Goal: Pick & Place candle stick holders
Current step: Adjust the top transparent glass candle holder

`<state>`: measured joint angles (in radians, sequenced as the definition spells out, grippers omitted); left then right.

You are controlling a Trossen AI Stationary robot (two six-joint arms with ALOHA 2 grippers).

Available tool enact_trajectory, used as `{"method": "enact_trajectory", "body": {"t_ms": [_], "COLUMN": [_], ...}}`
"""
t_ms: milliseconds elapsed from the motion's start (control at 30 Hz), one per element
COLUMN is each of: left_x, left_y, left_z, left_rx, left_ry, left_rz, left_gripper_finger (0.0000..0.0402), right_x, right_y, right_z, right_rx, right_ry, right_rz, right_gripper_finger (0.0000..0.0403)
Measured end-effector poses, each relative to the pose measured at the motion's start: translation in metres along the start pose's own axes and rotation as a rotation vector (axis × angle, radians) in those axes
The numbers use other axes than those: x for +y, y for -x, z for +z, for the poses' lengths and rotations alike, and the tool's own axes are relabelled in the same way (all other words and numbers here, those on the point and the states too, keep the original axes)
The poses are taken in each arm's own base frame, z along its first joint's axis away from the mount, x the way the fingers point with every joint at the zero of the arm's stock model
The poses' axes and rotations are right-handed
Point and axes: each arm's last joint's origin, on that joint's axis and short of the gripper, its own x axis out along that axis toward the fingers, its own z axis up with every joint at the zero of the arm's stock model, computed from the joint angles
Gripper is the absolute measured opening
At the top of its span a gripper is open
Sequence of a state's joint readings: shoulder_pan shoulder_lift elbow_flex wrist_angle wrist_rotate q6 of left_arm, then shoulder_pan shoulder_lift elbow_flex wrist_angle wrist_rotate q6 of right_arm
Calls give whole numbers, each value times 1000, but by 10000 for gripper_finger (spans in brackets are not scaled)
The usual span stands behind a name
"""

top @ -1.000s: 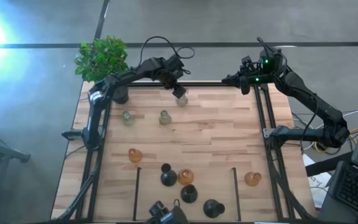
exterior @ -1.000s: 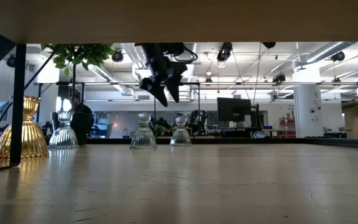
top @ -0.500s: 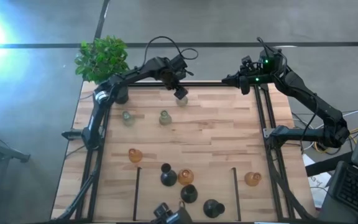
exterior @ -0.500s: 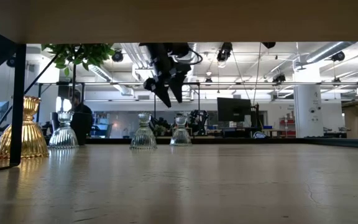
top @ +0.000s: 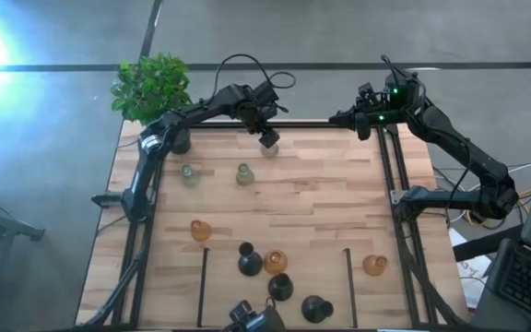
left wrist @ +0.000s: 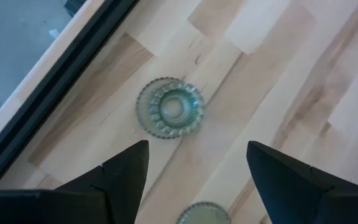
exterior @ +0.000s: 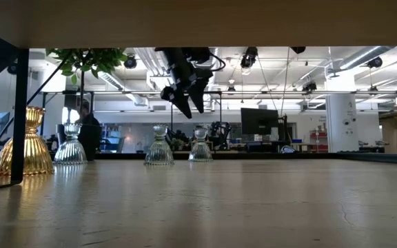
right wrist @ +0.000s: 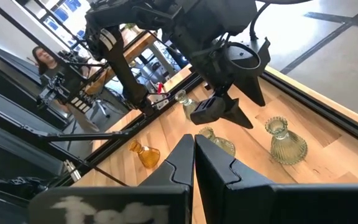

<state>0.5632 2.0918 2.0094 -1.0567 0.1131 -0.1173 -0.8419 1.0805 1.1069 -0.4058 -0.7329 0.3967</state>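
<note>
altogether nine holders: three green-grey [top: 243, 173], three amber [top: 200, 231], three black [top: 249, 262]; left gripper [top: 267, 139] wide, empty; right gripper [top: 337, 118] closed.

Bright even light, window glare upper left, sharp focus

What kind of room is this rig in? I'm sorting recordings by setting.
Probably an open-plan lab or workshop office: the low view shows a monitor on distant desks and exposed ceiling pipes, and the right wrist view shows a person among equipment beyond the wooden table.
</note>
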Motion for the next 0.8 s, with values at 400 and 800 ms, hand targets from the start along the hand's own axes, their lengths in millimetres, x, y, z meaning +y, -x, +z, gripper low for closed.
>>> {"method": "enact_trajectory", "body": {"t_ms": [400, 800], "left_x": [0, -1], "left_y": [0, 0], "left_z": [-1, -1], "left_rx": [11, 9], "left_ry": [1, 0], "left_rz": [-8, -9], "left_gripper_finger": [261, 259], "right_x": [0, 0], "right_y": [0, 0], "right_z": [0, 0], "right_rx": [1, 4], "right_ry": [3, 3], "right_rz": [1, 7], "right_gripper_finger": [8, 8]}}
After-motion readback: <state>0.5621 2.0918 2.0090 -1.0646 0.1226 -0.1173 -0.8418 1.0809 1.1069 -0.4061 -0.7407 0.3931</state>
